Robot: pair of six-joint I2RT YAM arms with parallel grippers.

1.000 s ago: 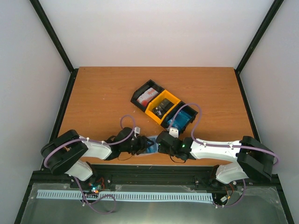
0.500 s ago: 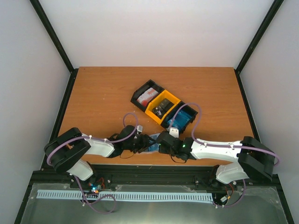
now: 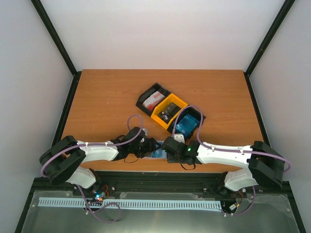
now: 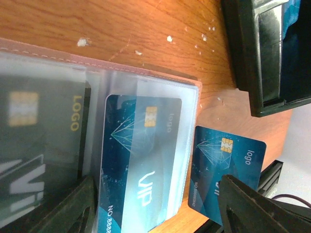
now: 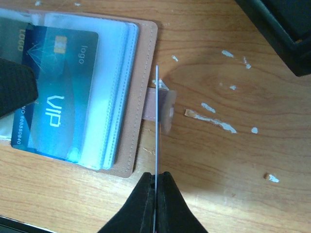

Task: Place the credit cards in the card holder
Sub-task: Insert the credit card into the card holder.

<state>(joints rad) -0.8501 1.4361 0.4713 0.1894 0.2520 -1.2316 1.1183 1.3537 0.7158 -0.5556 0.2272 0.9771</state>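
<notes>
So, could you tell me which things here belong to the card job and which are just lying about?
Job: card holder; blue VIP card and dark card in its pockets; blue card in right gripper; binned red-and-white cards.
Lying about: yellow bin, black bins, white flecks on table.

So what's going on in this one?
Both arms are at the near edge of the table, over the open card holder. The right gripper is shut on a loose blue card, holding it on edge just beside the holder's snap side. The left gripper is open over the holder. A pocketed blue card and a dark card sit in its sleeves. More cards lie in the bins.
</notes>
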